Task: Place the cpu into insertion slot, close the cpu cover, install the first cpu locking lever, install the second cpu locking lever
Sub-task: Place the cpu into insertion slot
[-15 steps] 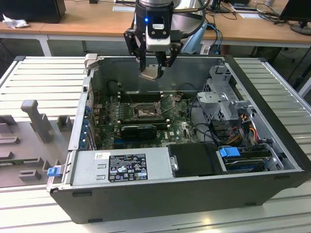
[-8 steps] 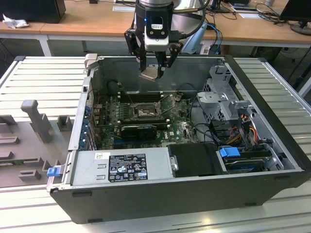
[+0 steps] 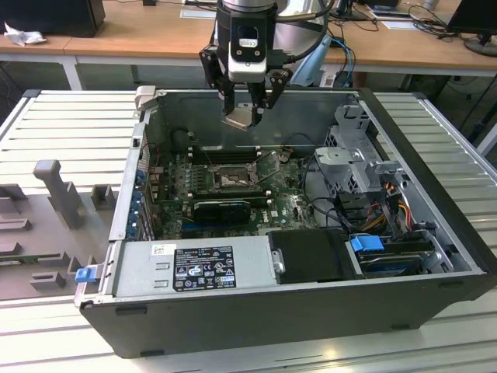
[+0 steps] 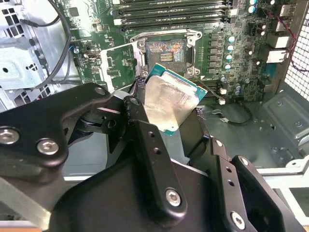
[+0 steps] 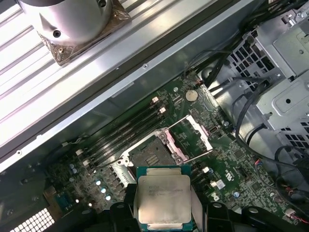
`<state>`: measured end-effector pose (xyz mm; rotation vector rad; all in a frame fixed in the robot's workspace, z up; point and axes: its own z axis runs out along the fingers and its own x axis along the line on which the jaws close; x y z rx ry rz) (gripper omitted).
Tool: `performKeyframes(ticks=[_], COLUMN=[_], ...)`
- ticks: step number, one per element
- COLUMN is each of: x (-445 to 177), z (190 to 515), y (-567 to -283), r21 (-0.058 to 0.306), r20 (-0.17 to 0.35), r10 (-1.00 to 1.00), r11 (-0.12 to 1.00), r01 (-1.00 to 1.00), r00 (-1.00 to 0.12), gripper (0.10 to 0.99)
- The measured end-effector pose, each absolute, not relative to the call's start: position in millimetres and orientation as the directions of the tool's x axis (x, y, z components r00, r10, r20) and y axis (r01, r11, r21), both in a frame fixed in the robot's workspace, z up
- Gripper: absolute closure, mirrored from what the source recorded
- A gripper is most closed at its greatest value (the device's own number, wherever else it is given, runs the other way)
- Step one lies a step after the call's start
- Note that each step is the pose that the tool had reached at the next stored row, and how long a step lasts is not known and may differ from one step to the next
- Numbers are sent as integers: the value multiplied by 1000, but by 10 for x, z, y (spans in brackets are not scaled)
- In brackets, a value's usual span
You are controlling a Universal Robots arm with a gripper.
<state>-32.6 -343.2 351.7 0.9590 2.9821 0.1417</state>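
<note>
Background: wooden desks [image 3: 155,31] run along the rear of the room. In front of them, a ribbed metal table [image 3: 70,124] carries an open computer case [image 3: 311,311] lying on its side, with grey fixture blocks [image 3: 58,190] toward the exterior view's left.

Gripper: the gripper [image 3: 248,113] hangs over the rear part of the case, above the motherboard. Its black fingers [image 4: 147,145] are clamped on opposite edges of the cpu [image 3: 241,118]. The chip is held clear of the board, touching nothing but the fingers. In the second wrist view the cpu [image 4: 171,104] is tilted, with its dull silver top and green edge exposed. In the first wrist view the cpu [image 5: 163,198] sits between the finger bodies, silver face toward the camera.

Socket: the insertion slot [image 3: 231,179] lies below the gripper, near the middle of the motherboard. In both wrist views the insertion slot [image 4: 166,53] [image 5: 147,157] is uncovered and its dark contact field is exposed, with no chip seated. The cpu cover [image 4: 118,65] [image 5: 190,137] is swung up and stands open beside the socket, the board visible through its window.

Surroundings: long black memory slots [image 3: 221,153] run beside the socket on its far side. A long black card [image 3: 221,210] lies on its near side. A grey power supply [image 3: 194,268] fills the front of the case.
</note>
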Motion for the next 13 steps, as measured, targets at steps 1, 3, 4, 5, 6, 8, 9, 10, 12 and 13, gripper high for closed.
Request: performKeyframes(ticks=[1, 3, 4, 5, 6, 8, 9, 10, 12, 13], x=[-326, -326, -326, -327, -326, -326, -326, -326, -326, -326], z=[3516, 3516, 3515, 3515, 3514, 3513, 3513, 3512, 3511, 3510], y=[-3432, -3432, -3432, -3432, -3432, -3432, -3432, -3432, -3432, -3432], r21=[88, 88, 88, 88, 88, 88, 88, 88, 88, 88], r20=[22, 22, 22, 22, 22, 22, 22, 22, 22, 22], r10=[587, 592, 595, 599, 604, 610, 613, 616, 627, 632], r11=[806, 801, 799, 796, 793, 788, 785, 783, 775, 770], r01=[586, 592, 595, 598, 603, 609, 613, 615, 626, 632], r00=[-810, -805, -803, -801, -797, -792, -789, -788, -779, -774], gripper=[557, 557, 557, 557, 557, 557, 557, 557, 557, 557])
